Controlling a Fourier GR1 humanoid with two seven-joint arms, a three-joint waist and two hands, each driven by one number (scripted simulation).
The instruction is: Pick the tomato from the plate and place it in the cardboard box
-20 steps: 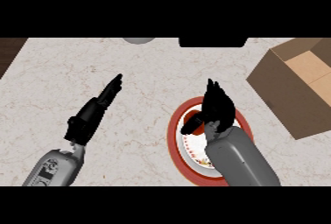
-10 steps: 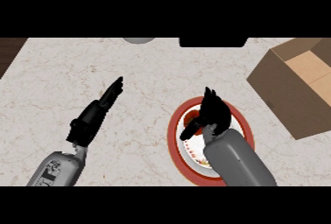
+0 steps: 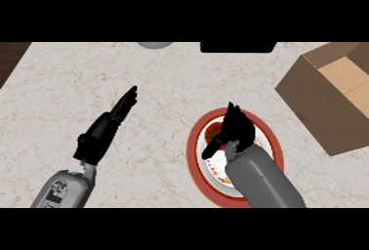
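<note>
Red tomato (image 3: 213,132) sat on plate (image 3: 196,161), half hidden under right robot hand (image 3: 234,129). Fingers curling closed, nothing grasped. Box (image 3: 333,100) waited near. Left robot hand (image 3: 108,127) flat, held above worktop (image 3: 65,88).

A pale, marbled worktop (image 3: 166,88) fills most of the view. At its far edge sits a grey rounded object (image 3: 155,45), only partly in view, and beside it a black rectangular object (image 3: 238,47). A dark wooden strip (image 3: 10,58) shows at far left.
</note>
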